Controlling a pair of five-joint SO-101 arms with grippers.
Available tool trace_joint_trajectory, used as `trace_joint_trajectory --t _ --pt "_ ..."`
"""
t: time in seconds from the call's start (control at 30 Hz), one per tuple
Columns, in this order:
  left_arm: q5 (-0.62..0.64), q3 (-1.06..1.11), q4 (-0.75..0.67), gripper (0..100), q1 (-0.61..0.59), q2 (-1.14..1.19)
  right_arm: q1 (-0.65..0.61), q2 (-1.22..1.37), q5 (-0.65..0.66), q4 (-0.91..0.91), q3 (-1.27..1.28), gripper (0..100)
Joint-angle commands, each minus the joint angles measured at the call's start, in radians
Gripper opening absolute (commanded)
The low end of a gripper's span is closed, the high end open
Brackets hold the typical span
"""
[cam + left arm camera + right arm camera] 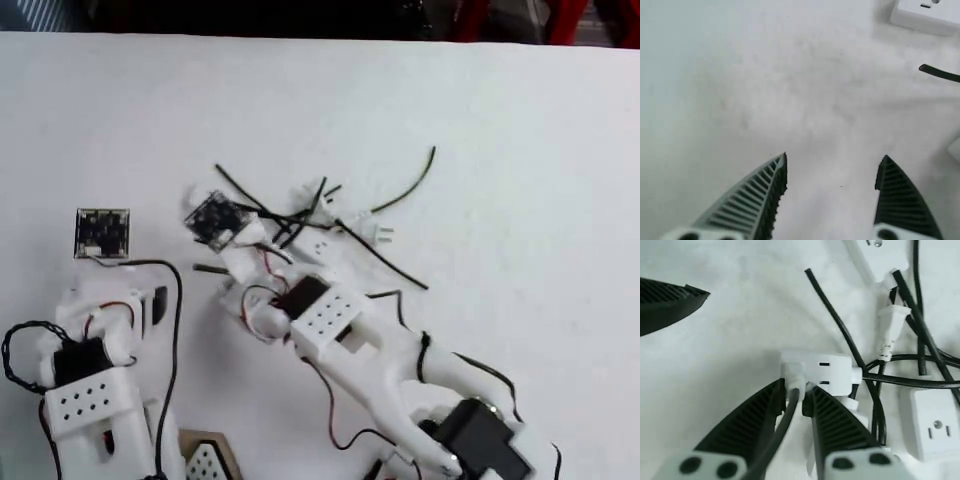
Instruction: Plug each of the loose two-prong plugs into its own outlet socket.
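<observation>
Firmly, the right fingers [752,420] pinch a plug [793,376] against an outlet socket [830,372].

High view looks down; near right wrist view shares cords [240,188] [829,307].

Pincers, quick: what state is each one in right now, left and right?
Left pincer: open, empty.
Right pincer: closed on a white plastic two-prong plug with black cord.

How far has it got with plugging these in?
Nothing looks finished for certain. In hand: the right gripper is shut on a white plug, pressed against an outlet block; whether it is seated is unclear. Still to do: another loose plug lies among the black cords, with an empty outlet nearby. The left gripper is open above bare table.
</observation>
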Motion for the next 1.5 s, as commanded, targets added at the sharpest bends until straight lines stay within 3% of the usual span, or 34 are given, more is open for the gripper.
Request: trace_joint_trajectory --t 0.0,0.2,0.67,1.13,1.47 --pt "0.008 -0.005 -0.020 28 -0.008 -0.018 -0.027 0.067 0.008 0.031 -0.077 1.7" --pt "0.008 -0.005 -0.020 28 -0.008 -0.016 -0.025 0.199 0.005 0.079 -0.180 1.7" --pt "0.008 -0.005 -0.020 28 -0.012 -0.016 -0.004 -0.002 -0.049 0.093 -0.144 1.7" --pt "0.008 -0.005 -0.020 28 -0.012 -0.016 0.054 0.093 -0.048 0.108 -0.173 1.7" --pt "0.008 -0.005 -0.020 28 -0.012 -0.018 0.013 0.102 -0.055 0.122 -0.170 1.7"
